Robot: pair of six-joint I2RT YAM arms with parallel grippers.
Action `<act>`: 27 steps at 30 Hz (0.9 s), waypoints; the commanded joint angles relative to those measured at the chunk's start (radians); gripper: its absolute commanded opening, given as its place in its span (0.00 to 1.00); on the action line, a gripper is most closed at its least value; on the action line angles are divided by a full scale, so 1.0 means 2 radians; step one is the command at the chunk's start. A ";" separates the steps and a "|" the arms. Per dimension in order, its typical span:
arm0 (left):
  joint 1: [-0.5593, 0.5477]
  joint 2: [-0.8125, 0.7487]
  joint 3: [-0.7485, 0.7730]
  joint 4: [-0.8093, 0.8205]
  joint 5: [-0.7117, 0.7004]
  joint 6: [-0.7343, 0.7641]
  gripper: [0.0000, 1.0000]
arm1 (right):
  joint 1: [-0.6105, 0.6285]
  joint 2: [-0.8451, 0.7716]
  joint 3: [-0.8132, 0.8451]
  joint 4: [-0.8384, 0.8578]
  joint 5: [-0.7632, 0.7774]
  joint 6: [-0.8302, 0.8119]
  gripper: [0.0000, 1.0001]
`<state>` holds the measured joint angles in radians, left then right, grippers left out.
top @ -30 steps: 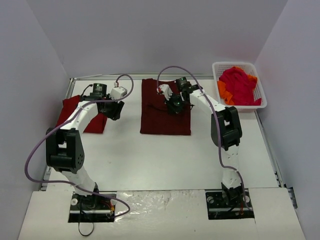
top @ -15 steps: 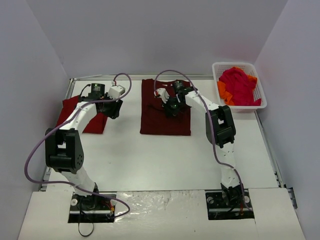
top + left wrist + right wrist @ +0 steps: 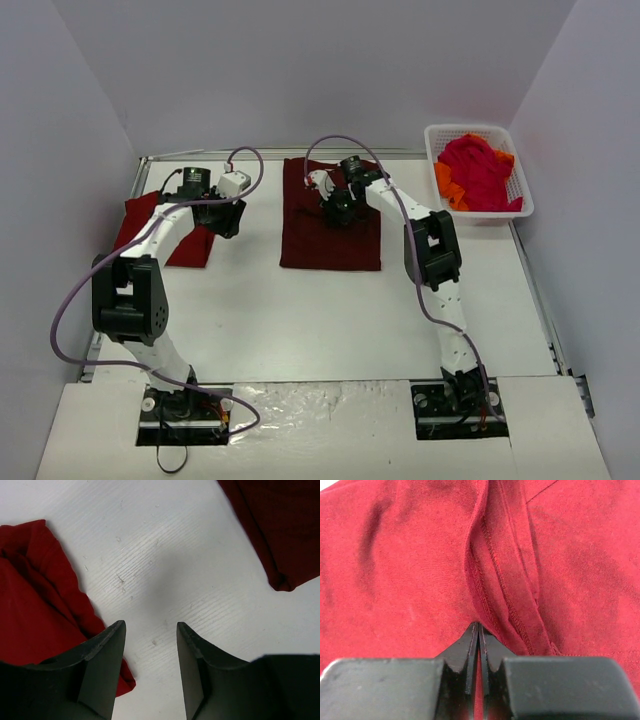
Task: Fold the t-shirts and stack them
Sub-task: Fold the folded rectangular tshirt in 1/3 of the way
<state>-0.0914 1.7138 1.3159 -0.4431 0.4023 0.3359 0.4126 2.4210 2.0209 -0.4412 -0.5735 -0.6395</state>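
Observation:
A large dark maroon t-shirt lies flat at the table's middle back. My right gripper sits on its upper middle. In the right wrist view the gripper is shut on a hemmed fold of this shirt, with cloth showing between the jaws. A brighter red t-shirt lies folded at the far left. My left gripper is open and empty, low over the bare table between the two shirts. In the left wrist view the gripper has the red shirt at its left and the maroon corner at upper right.
A white lattice basket stands at the back right and holds a crimson shirt and an orange one. Grey walls close in the table on three sides. Purple cables loop above both arms.
My right gripper has moved left and a little toward the back across the maroon shirt. The left arm has barely moved.

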 commanded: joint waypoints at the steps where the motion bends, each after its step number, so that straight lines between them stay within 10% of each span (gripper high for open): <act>1: 0.003 -0.007 0.002 0.007 0.007 -0.002 0.44 | -0.006 0.014 0.034 -0.011 0.014 -0.003 0.00; 27: -0.011 -0.031 0.009 -0.023 0.044 0.009 0.41 | -0.015 -0.052 0.037 0.053 0.155 0.024 0.00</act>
<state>-0.0963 1.7123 1.2972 -0.4530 0.4484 0.3370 0.3855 2.4756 2.1418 -0.3393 -0.2752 -0.5980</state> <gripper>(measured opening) 0.424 0.001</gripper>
